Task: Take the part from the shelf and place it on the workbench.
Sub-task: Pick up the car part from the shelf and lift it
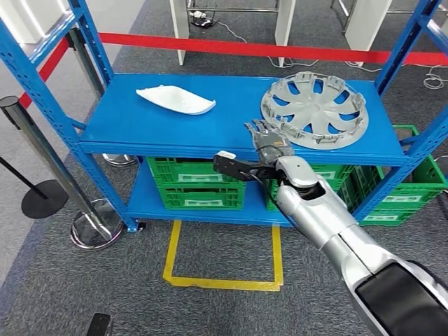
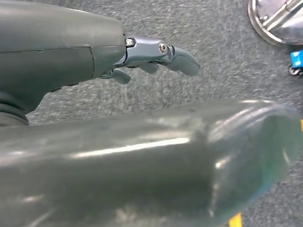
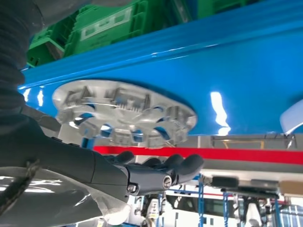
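Note:
A silver hubcap (image 1: 314, 108) lies flat on the right part of the blue shelf's top board (image 1: 158, 126). A white curved part (image 1: 177, 98) lies on the left part. My right hand (image 1: 267, 140) reaches over the shelf's front edge with fingers stretched toward the hubcap's near left rim, holding nothing. In the right wrist view the hand (image 3: 161, 172) hovers just short of the hubcap (image 3: 125, 111), and a corner of the white part (image 3: 291, 116) shows. My left hand (image 2: 107, 56) hangs over grey carpet, fingers straight, with nothing in it.
Green crates (image 1: 195, 182) fill the lower shelf, and more (image 1: 407, 189) stand at the right. Blue shelf uprights (image 1: 31, 77) flank the board. A chrome stanchion base (image 1: 95, 224) and a black one (image 1: 45, 198) stand at the left. Red tape (image 1: 253, 49) runs behind; a yellow floor square (image 1: 222, 280) lies in front.

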